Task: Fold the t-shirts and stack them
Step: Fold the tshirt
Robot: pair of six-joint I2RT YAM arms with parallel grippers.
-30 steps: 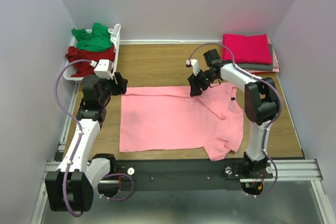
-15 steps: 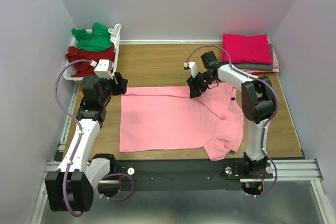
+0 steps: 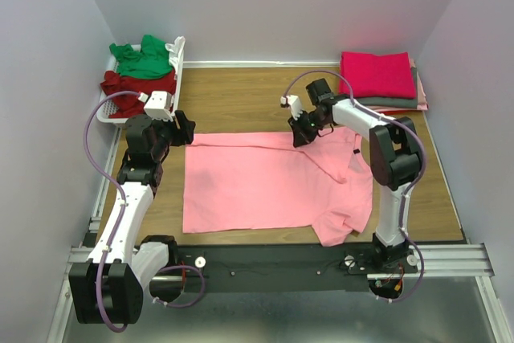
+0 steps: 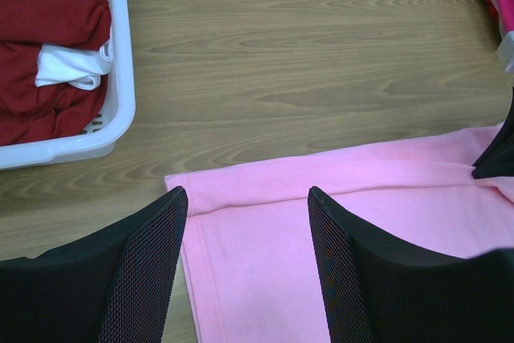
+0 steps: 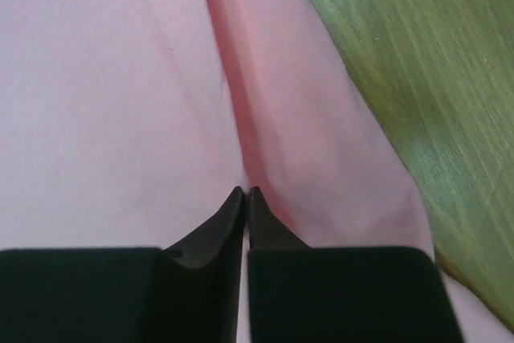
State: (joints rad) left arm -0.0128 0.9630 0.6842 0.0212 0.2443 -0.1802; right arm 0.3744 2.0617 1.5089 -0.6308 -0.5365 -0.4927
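Note:
A light pink t-shirt (image 3: 265, 186) lies spread on the wooden table, its right side bunched and folded over. My right gripper (image 3: 299, 136) is down on the shirt's far edge and shut on a fold of the pink cloth (image 5: 120, 102), with a thin strip of it between the fingertips (image 5: 246, 190). My left gripper (image 3: 185, 128) hovers open over the shirt's far left corner (image 4: 241, 222), nothing between its fingers (image 4: 245, 194). A folded magenta t-shirt (image 3: 377, 72) rests on a grey one (image 3: 393, 103) at the far right.
A white slotted basket (image 3: 178, 58) at the far left holds a green t-shirt (image 3: 144, 55) and a dark red one (image 3: 132, 84). In the left wrist view the basket's wall (image 4: 120, 78) is just left of the pink corner. Bare wood (image 3: 241, 94) lies beyond the shirt.
My right gripper has lowered a little toward the far edge of the pink shirt and closed on the cloth. The left arm has not moved.

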